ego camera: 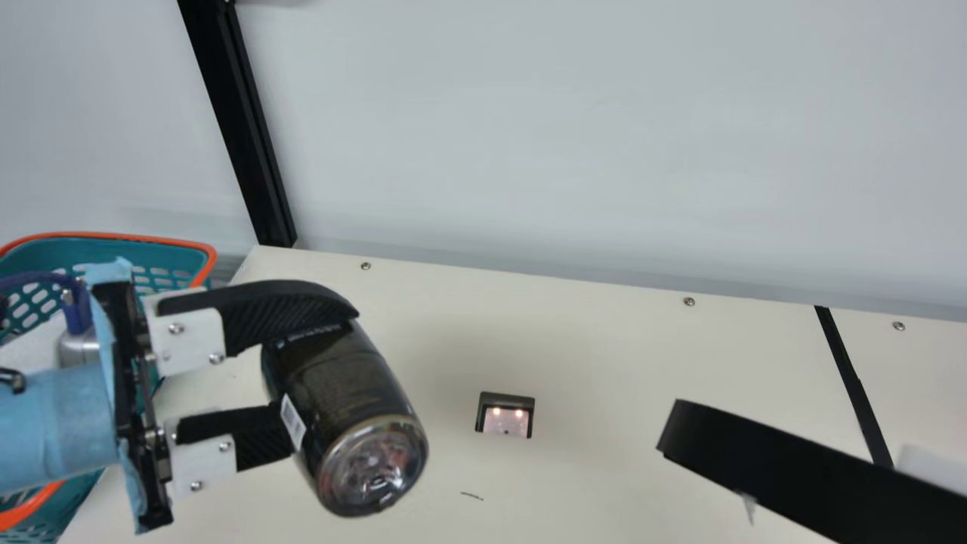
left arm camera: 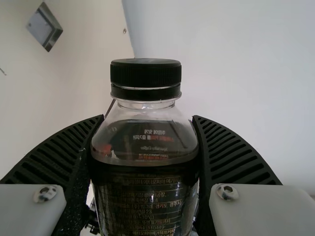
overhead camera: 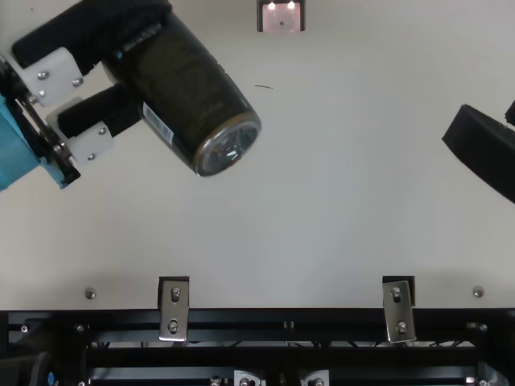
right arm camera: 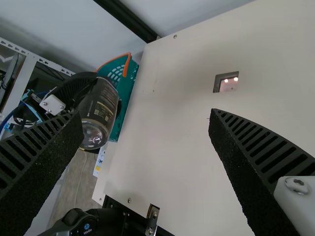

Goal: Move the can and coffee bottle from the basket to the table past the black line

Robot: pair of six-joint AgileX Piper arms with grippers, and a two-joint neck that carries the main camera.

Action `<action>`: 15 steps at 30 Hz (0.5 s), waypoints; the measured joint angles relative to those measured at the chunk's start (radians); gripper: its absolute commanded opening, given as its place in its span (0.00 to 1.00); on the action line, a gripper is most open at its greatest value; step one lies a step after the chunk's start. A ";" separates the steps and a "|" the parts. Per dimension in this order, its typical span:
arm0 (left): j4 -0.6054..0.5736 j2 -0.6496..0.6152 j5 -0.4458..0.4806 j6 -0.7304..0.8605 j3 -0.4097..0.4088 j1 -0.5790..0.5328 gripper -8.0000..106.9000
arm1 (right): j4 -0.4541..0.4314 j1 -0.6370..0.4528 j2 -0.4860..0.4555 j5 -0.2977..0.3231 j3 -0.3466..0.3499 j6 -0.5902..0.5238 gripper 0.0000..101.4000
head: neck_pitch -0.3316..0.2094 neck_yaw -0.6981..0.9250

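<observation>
Left gripper (ego camera: 323,375): closed on the body of the coffee bottle (ego camera: 355,393), a ribbed finger at each side. Bottle hangs tilted above the table (ego camera: 589,340), base jutting out from the fingers; basket (ego camera: 174,253) lies behind this hand. Right gripper (right arm camera: 146,115): empty, fingers spread, well apart from the bottle.

Black line (ego camera: 857,385) lies well beyond the left hand, toward the right arm's side. Step judged: a mid-air handover. Method: hold the left hand steady; bring the right in from the opposite side, its opening turned to match the bottle's tilt, and take the exposed lower body clear of the left fingers. Smooth, rounded plastic may roll or slip, so the right should close firmly before the left lets go. Then carry it past the line, level the base and lower gently before release.
</observation>
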 measured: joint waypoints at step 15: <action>0.000 0.000 -0.001 0.000 0.000 0.000 0.16 | 0.081 0.117 0.083 -0.058 0.006 0.030 1.00 | 0.005 0.000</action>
